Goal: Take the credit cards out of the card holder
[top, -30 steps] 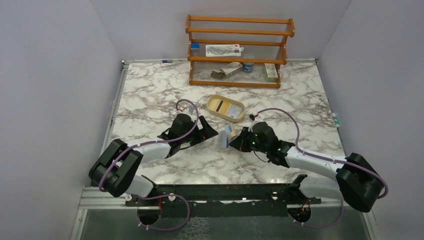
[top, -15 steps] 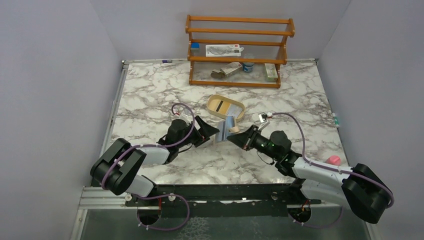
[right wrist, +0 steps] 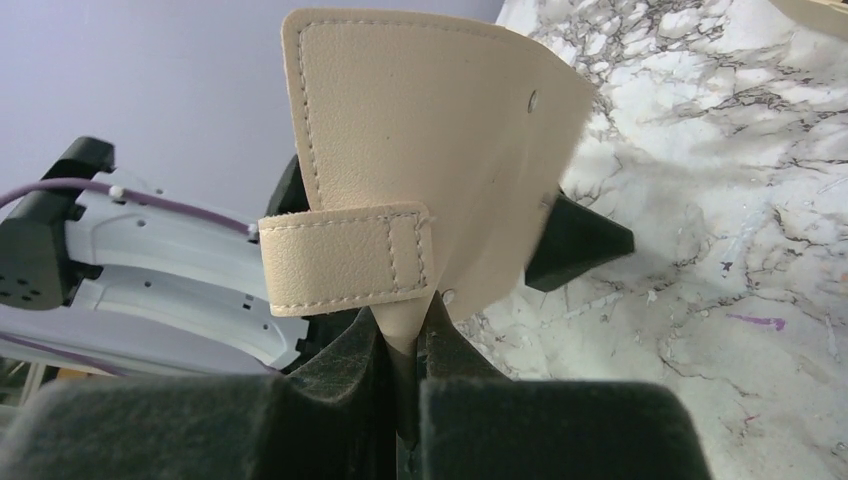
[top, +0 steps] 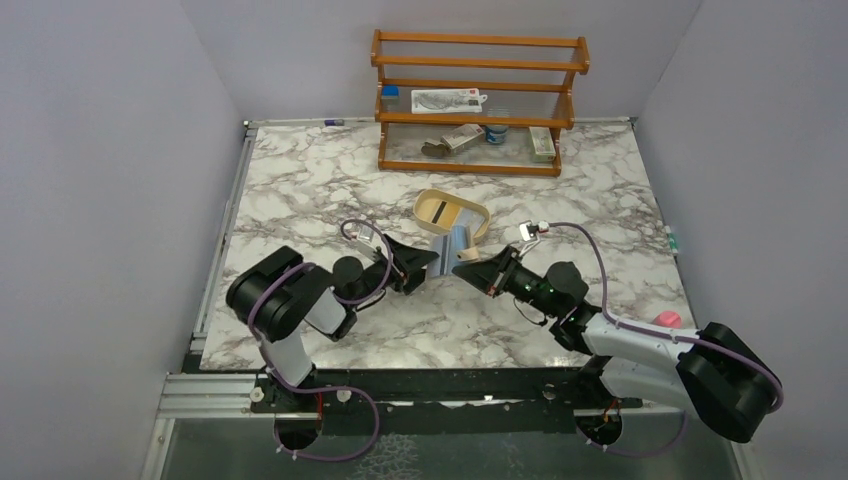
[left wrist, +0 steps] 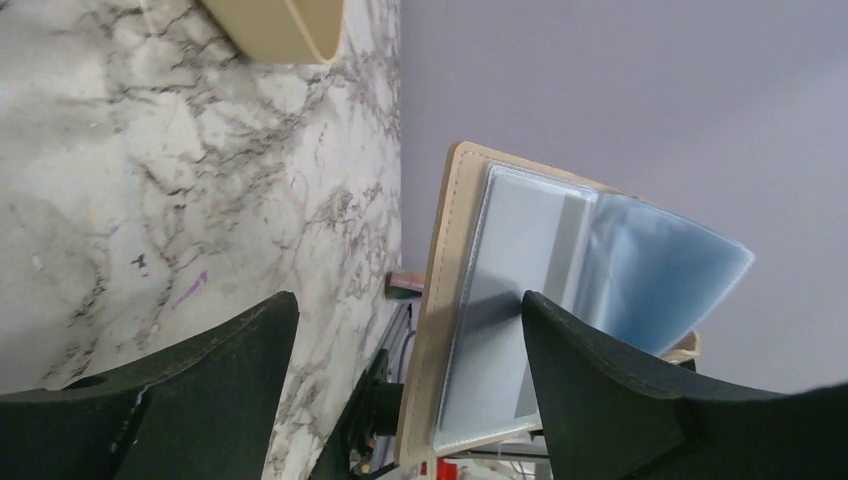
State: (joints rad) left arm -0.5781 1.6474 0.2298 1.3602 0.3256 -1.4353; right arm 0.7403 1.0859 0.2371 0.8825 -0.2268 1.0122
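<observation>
Presently, tan leather-like bifold card holder (right wrist: 430,150) is clamped by right gripper (right wrist: 405,340); wide-spread left gripper (left wrist: 405,310) should be squared to it.

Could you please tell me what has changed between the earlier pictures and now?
The right end effector, shut on the tan leather-like bifold card holder, carried it away from the arm bases, nearer the oval tan tray. The left end effector, open, swung in to face the holder's light blue inner side, and its arm folded back. The tray and the wooden rack stayed put.
</observation>
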